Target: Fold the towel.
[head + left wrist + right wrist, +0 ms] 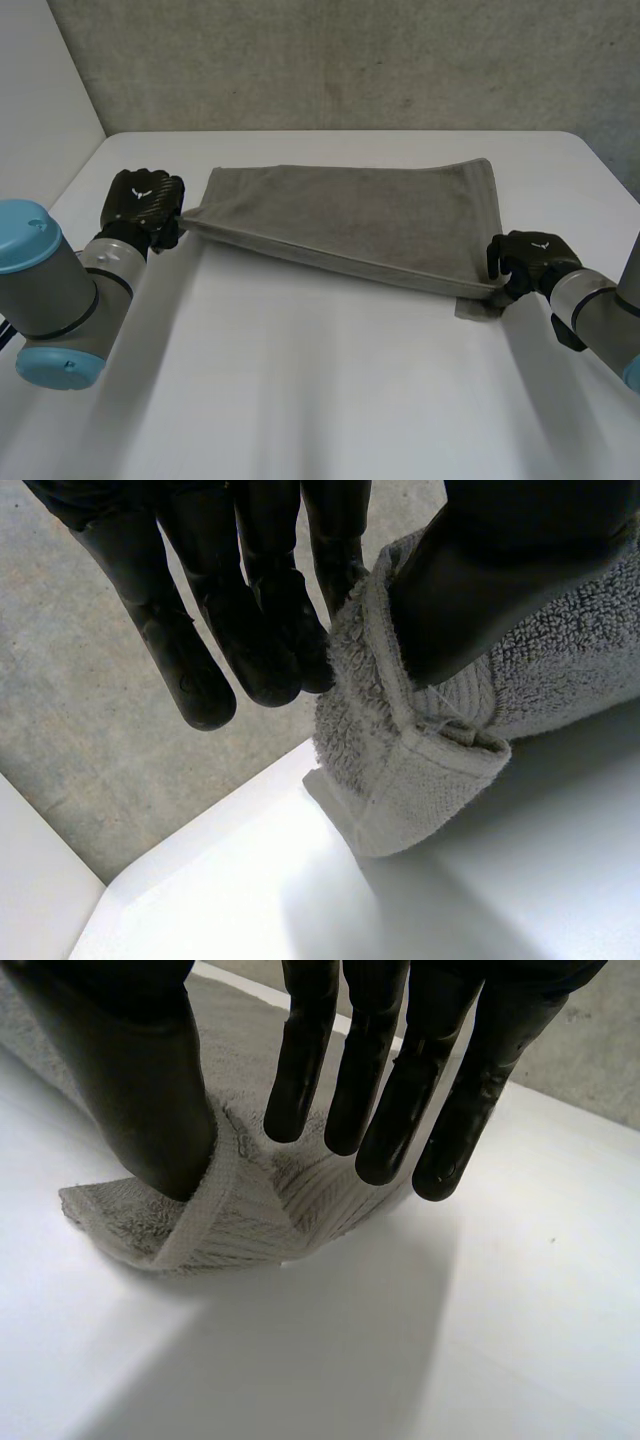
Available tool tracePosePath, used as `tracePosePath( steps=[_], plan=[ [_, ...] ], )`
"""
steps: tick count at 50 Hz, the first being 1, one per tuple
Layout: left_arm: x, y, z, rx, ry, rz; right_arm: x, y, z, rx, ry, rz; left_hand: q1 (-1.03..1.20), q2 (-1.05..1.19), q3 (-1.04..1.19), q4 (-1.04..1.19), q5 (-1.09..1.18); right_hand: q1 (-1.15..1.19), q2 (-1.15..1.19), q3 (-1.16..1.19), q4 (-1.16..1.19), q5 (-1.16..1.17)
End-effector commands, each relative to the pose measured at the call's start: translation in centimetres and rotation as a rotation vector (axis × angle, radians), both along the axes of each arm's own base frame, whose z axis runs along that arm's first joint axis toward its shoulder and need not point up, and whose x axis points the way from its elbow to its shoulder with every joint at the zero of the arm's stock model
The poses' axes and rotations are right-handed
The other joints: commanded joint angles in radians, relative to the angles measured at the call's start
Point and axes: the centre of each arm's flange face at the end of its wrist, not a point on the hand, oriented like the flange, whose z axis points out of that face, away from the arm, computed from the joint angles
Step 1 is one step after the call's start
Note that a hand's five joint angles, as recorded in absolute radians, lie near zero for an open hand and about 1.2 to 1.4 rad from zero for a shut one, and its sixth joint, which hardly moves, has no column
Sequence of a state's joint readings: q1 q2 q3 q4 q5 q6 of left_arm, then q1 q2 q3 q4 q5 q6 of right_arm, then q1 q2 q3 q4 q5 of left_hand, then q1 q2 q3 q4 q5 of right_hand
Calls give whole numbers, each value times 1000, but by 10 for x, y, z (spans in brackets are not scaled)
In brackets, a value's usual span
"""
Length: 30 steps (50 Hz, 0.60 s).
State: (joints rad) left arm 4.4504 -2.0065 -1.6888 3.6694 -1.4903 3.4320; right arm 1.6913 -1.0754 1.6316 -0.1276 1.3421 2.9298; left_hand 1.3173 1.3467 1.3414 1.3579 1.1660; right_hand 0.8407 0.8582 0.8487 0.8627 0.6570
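Left hand (145, 205) pinches one near corner of the grey towel (370, 215), thumb against fingers; we see the right hand (528, 262) pinching the other. Both bear a small white emblem.

Right hand (140, 1080) pinch on towel (250, 1225) corner

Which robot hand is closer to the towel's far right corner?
Right. The right robot hand pinches the towel at its near right corner; the left robot hand pinches its left corner.

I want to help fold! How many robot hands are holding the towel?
2. The left hand pinches the towel at its left corner; the right hand pinches its right corner.
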Motion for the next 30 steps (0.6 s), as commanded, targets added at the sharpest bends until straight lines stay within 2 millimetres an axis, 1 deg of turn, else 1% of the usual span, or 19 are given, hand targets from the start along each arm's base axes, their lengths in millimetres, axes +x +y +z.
tracePosePath(
  steps=[1,8,10,11,12,14,15,16,18,19,21,22,23,24,25,26,27,29,30],
  plan=[
    [-1,1,1,-3,1,-3,-1,2,-10,59,-60,-68,79,50,55,38,56,-22,-39,-30,-44,-13],
    [-3,0,4,-12,5,-6,0,4,-23,108,-85,-95,79,50,55,38,56,5,-13,-3,-17,14],
    [0,-5,7,-22,10,6,-2,1,-21,99,-86,-105,79,50,55,38,56,255,238,247,233,264],
    [0,-5,7,-22,10,7,-2,1,-21,99,-86,-105,79,50,55,38,56,257,240,249,235,266],
    [-1,-6,9,-28,13,7,-5,-3,-15,81,-86,-117,79,50,55,38,56,466,449,458,444,476],
    [-1,-7,14,-40,16,7,-7,-8,-6,52,-88,-125,79,50,55,38,56,556,538,548,534,565],
    [0,-8,22,-61,20,11,-11,-18,16,-16,-97,-134,79,50,55,38,56,556,538,548,534,565],
    [0,-8,22,-61,20,11,-11,-18,16,-16,-97,-134,79,50,55,38,56,556,538,548,534,565],
    [6,-7,54,-125,43,24,-24,-31,70,-142,-109,-151,79,50,55,38,56,556,538,548,534,565],
    [6,-7,55,-126,43,25,-24,-31,71,-143,-109,-151,79,50,55,38,56,556,538,548,534,565],
    [7,0,91,-179,93,22,-23,-28,133,-231,-91,-97,79,50,55,38,56,556,538,548,534,565],
    [7,0,91,-180,93,22,-23,-28,134,-231,-90,-96,79,50,55,38,56,556,538,548,534,565],
    [7,3,108,-202,129,14,-21,-23,164,-266,-75,-51,79,50,55,38,56,556,538,548,534,565],
    [7,3,108,-203,130,13,-19,-17,188,-297,-67,-5,79,50,55,38,56,556,538,548,534,565],
    [7,7,127,-226,169,7,-19,-17,189,-297,-67,-4,79,50,55,38,56,556,538,548,534,565],
    [8,13,145,-245,210,0,-19,-10,208,-321,-55,32,79,50,55,38,56,556,538,548,534,565],
    [8,13,145,-245,210,-1,-19,-10,208,-321,-55,32,79,50,55,38,56,556,538,548,534,565],
    [14,21,170,-262,278,-5,-21,-7,222,-342,-31,69,79,50,55,38,56,556,538,548,534,565],
    [14,21,170,-262,279,-5,-21,-7,222,-342,-31,69,79,50,55,38,56,556,538,548,534,565]
  ],
)
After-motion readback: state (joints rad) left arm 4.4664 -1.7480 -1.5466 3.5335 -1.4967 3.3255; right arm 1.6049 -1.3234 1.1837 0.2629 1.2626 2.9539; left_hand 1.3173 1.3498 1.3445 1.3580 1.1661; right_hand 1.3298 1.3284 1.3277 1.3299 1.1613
